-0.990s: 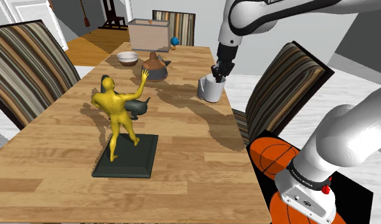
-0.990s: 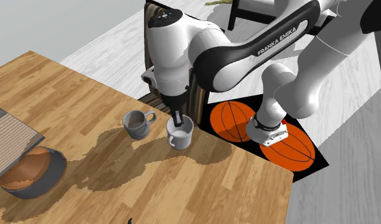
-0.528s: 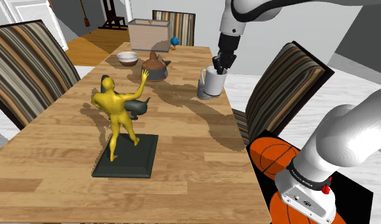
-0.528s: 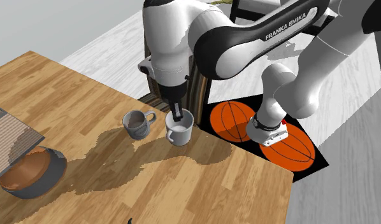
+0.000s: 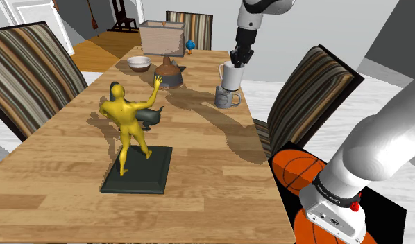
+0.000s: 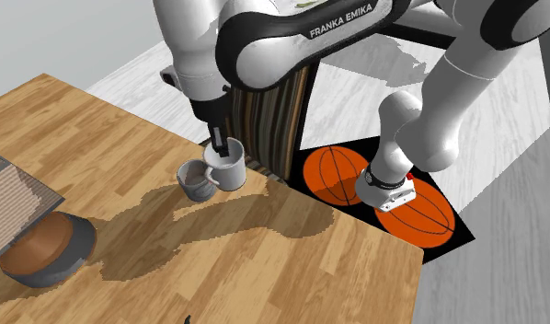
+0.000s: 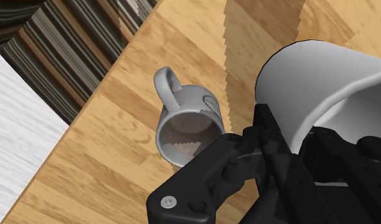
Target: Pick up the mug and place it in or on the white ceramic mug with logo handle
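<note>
White capitals reading FRANKA EMIKA run along the dark joint band of the white robot arm (image 6: 292,37).

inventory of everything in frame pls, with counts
white mug: 1, white, off the table, near grey mug
grey mug: 1, grey, on table by its edge
figurine: 1, yellow, on dark base, mid-table
dark object: 1, dark grey, behind figurine
pot: 1, brown and grey, far end
bowl: 1, white, far end
box: 1, beige, far end
chairs: 3, striped, around table
table: 1, wood
stand: 1, black, orange balls
arm: 1, white
jaws: black, shut on white mug's rim
</note>
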`<state>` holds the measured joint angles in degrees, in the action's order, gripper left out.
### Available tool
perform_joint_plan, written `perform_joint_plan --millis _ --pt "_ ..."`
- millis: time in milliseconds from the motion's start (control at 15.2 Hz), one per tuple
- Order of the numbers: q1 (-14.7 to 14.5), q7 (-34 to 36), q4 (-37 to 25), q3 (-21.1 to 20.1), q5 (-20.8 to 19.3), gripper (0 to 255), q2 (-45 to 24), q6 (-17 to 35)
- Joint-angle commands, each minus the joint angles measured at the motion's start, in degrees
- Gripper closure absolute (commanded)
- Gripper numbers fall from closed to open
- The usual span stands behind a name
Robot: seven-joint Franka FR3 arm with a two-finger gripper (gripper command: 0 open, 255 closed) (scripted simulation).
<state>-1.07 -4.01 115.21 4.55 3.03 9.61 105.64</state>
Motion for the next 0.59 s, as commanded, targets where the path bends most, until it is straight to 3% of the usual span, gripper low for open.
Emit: perform_joint_plan --millis 0,528 --pt "0.9 -2.3 -4.6 1.4 0.1 255 -3.8 -0.9" --pt "4.9 -9.8 -26.8 5.0 2.4 255 -20.4 -7.1"
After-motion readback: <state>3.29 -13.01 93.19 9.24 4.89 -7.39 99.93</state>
